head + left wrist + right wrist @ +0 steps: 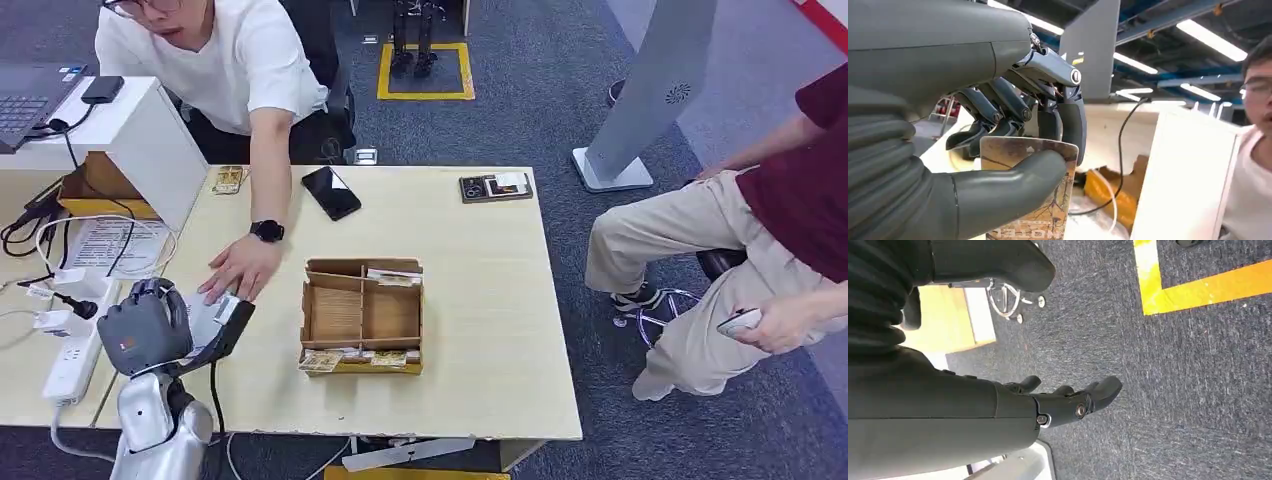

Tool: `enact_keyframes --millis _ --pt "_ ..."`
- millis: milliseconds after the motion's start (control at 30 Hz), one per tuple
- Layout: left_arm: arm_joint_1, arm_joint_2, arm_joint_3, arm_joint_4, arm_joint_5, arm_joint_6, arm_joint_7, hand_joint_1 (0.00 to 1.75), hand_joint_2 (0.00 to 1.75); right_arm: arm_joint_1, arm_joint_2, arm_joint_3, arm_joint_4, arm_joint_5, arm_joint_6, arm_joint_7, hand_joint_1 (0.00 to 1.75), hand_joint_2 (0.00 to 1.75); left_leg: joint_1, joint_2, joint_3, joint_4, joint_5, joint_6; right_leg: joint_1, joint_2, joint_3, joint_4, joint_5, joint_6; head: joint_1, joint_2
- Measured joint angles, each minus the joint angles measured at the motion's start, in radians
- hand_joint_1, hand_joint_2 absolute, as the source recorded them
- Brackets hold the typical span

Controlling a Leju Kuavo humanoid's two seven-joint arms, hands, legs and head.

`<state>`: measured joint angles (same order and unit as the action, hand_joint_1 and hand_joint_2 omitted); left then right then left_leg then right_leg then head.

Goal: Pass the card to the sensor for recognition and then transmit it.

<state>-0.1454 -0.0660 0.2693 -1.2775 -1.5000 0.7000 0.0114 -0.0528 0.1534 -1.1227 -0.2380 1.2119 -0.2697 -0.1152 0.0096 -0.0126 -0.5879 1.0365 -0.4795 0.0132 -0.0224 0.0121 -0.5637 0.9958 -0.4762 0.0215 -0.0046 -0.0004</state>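
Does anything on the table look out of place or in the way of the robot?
Yes. A person's hand rests flat on the table, right beside the left hand, which holds the card over the sensor. The cardboard tray sits straight; nothing looks spilled.

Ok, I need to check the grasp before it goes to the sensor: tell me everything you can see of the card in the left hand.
The card is thin, flat and stiff-looking, with rounded corners. Its face is brownish-tan with dark branching lines and pale lettering near one end, seen upside down. The left hand pinches it: the thick grey thumb presses across its face, with the darker fingers behind it. It stands roughly on edge, raised off the table, undamaged as far as visible.
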Motion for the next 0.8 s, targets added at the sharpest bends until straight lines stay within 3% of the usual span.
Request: enact_keyframes --millis 367,800 --pt "0.004 0.013 -0.001 0.077 0.015 0.000 0.064 1.75 1.75 0.001 -0.005 0.009 0.001 -0.029 -0.007 -0.002 0.00 1.75 0.000 0.000 0.000 0.000 0.000 0.000 0.000 0.000 0.000 0.000 0.000 0.000 0.000 0.000" --pt "0.008 0.016 -0.007 0.140 0.039 -0.001 0.052 1.75 1.75 0.002 -0.011 0.035 0.001 -0.047 -0.002 0.001 0.00 1.75 0.000 0.000 0.000 0.000 0.000 0.000 0.000 0.000 0.000 0.000 0.000 0.000 0.000 0.000"
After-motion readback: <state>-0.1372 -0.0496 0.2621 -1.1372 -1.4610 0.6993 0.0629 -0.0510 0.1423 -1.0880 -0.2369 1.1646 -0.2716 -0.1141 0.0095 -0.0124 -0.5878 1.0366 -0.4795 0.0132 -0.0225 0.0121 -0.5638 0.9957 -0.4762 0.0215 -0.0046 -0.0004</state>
